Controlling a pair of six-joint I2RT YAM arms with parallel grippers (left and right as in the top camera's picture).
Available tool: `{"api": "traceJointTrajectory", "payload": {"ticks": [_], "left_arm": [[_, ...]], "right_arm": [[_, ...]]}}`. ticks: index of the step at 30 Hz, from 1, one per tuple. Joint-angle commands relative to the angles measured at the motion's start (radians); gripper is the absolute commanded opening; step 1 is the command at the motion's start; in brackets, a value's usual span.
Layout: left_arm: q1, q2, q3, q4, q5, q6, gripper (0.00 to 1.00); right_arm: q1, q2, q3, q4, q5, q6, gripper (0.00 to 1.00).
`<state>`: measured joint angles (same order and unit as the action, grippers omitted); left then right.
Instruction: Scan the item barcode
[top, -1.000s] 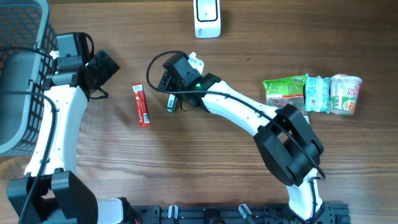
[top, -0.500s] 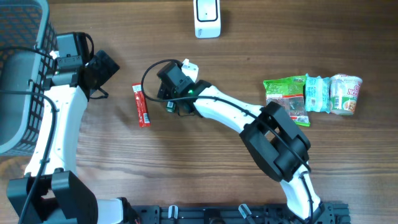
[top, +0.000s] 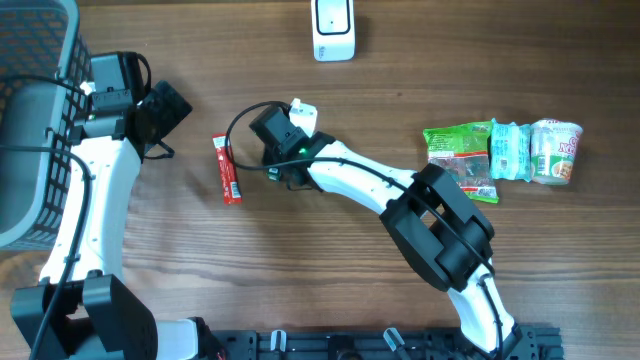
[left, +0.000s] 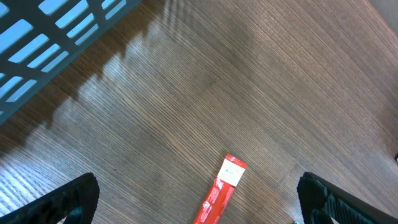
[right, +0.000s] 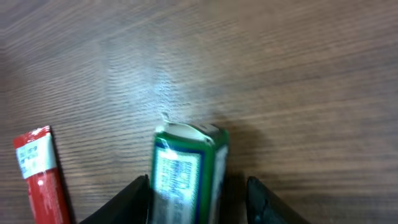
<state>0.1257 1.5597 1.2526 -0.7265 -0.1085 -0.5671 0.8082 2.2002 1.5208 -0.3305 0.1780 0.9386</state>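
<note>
A small green box (right: 186, 171) lies on the wooden table between the fingers of my right gripper (right: 200, 194). The left finger (right: 138, 196) is against the box; a gap remains on the side of the right finger (right: 261, 196), so the jaws are open around it. From overhead the box (top: 272, 173) shows just under the right gripper (top: 275, 168). A red stick pack (top: 227, 169) lies to its left. My left gripper (top: 176, 127) hovers wide open above the red stick pack (left: 221, 193), holding nothing. The white scanner (top: 333, 28) stands at the table's far edge.
A grey basket (top: 30, 120) fills the far left. At the right lie a green snack bag (top: 458, 148), a pale green pack (top: 510, 150) and a cup of noodles (top: 556, 150).
My right gripper has moved down over the green box and its jaws have narrowed around it. The left arm has stayed still.
</note>
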Motion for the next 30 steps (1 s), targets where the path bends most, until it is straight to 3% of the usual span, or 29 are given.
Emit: {"api": "traceJointTrajectory", "payload": {"ticks": [1, 4, 6, 13, 17, 30], "left_arm": [[0.001, 0.0, 0.011, 0.0, -0.016, -0.014, 1.0], [0.001, 0.0, 0.011, 0.0, -0.016, -0.014, 1.0], [0.001, 0.0, 0.011, 0.0, -0.016, -0.014, 1.0], [0.001, 0.0, 0.011, 0.0, -0.016, -0.014, 1.0], [0.001, 0.0, 0.011, 0.0, -0.016, -0.014, 1.0], [0.001, 0.0, 0.011, 0.0, -0.016, -0.014, 1.0]], "right_arm": [[-0.003, 0.007, 0.012, 0.018, 0.029, -0.101, 0.48], [-0.003, 0.001, 0.013, 0.02, 0.04, -0.102, 0.42], [-0.003, 0.001, 0.013, 0.02, 0.04, -0.101, 0.31], [-0.005, -0.004, 0.013, 0.016, 0.05, -0.105, 0.3], [-0.005, -0.043, 0.013, 0.0, 0.084, -0.218, 0.3], [-0.046, -0.17, 0.013, -0.197, 0.148, -0.309, 0.28]]}}
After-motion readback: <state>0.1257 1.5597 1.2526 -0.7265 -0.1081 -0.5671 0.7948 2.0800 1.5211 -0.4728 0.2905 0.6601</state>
